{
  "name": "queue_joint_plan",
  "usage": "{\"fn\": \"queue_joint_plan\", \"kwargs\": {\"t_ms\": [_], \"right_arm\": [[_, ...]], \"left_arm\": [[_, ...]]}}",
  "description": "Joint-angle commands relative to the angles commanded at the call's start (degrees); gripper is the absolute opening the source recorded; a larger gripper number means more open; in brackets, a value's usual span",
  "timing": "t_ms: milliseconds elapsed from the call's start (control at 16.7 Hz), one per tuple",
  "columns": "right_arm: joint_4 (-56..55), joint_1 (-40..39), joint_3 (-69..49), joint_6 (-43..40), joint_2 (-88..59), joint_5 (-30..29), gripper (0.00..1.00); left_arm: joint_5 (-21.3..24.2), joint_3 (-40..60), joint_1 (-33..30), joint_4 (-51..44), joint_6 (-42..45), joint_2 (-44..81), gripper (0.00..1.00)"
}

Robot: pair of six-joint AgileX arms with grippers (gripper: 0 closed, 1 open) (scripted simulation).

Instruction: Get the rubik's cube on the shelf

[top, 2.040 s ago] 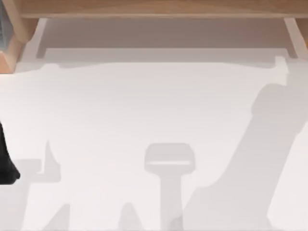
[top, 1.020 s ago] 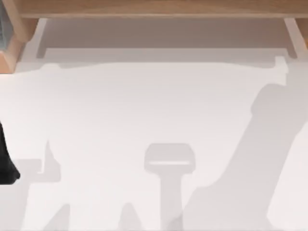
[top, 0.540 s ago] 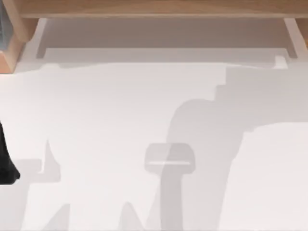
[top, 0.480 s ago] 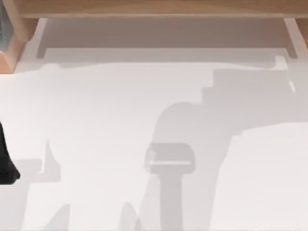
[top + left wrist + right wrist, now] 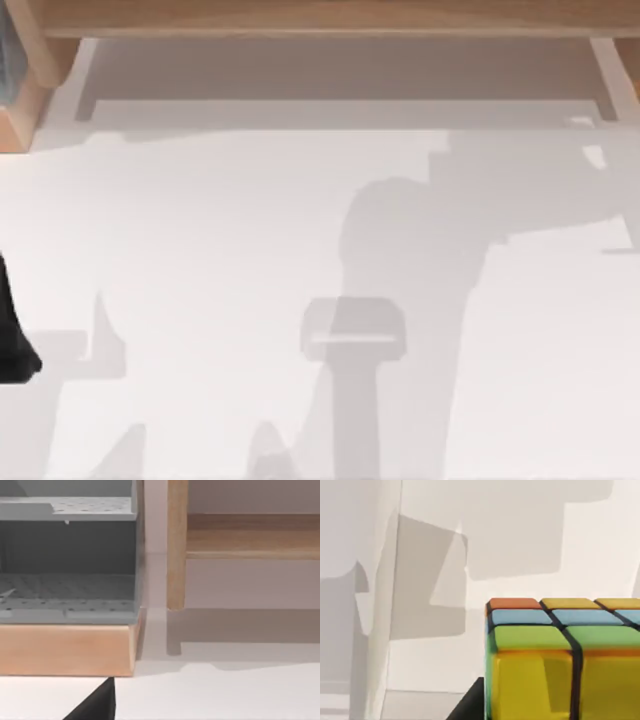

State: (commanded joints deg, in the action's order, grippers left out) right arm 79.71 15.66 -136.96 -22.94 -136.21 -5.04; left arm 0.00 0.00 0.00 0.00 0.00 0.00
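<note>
Black left arm (image 5: 12, 345): parked at left edge of top view; grip state, cannot tell.
grey rack (image 5: 67, 555): on wood base, just beside left support (image 5: 176, 545).
shelf (image 5: 320, 15): board along top edge, bare where visible.
rubik's cube (image 5: 560, 660): lower right of right wrist view, over white table (image 5: 520, 530), not on shelf.
right gripper (image 5: 555, 700): pinching rubik's cube, I judge; dark finger (image 5: 470, 702) against its side.
progress: pickup looks done; carry and place left.
room: table centre open; mind board's front edge and both supports.

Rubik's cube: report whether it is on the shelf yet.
Not shown on it. The rubik's cube sits close before the right wrist camera, over pale surface; the shelf board in the top view carries nothing visible.
</note>
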Motion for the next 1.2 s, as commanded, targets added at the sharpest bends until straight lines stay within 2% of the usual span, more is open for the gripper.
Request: {"fn": "queue_joint_plan", "kwargs": {"t_ms": [420, 900, 1200], "right_arm": [[-6.74, 6.32, -0.03, 1.14, -7.15, 8.76, 0.0], [-6.7, 6.14, 0.74, 1.58, -5.99, 8.96, 0.0], [-8.59, 2.06, 7.64, 4.62, 6.51, 10.93, 0.0]], "left_arm": [[0.0, 0.0, 0.0, 0.0, 0.0, 0.0, 1.0], [0.0, 0.0, 0.0, 0.0, 0.0, 0.0, 1.0], [0.0, 0.0, 0.0, 0.0, 0.0, 0.0, 1.0]]}}
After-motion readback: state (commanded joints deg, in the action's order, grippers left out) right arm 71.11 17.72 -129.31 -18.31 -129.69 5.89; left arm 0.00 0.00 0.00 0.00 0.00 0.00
